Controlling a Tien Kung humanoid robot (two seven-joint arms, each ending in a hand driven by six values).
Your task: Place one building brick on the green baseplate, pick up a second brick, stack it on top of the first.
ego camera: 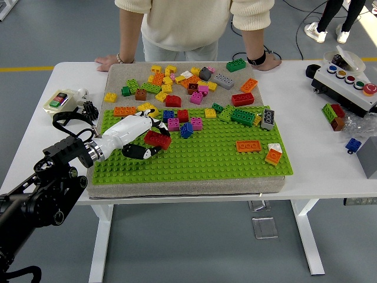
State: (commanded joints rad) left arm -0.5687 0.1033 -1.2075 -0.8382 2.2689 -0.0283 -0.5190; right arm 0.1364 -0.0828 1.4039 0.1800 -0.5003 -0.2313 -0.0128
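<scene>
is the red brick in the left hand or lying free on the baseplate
In the hand: the left hand has its fingers curled around the red brick, over the green baseplate.

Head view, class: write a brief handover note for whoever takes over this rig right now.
Left hand: shut on the red brick, low over the left part of the green baseplate.
Right hand: not in view.
A person's hands rest on the table's far edge.
Loose bricks lie along the baseplate's far edge and on the grey mat behind.
Done: first brick grasped.
Left: seat it on the baseplate, fetch a second brick, stack it on top.
</scene>
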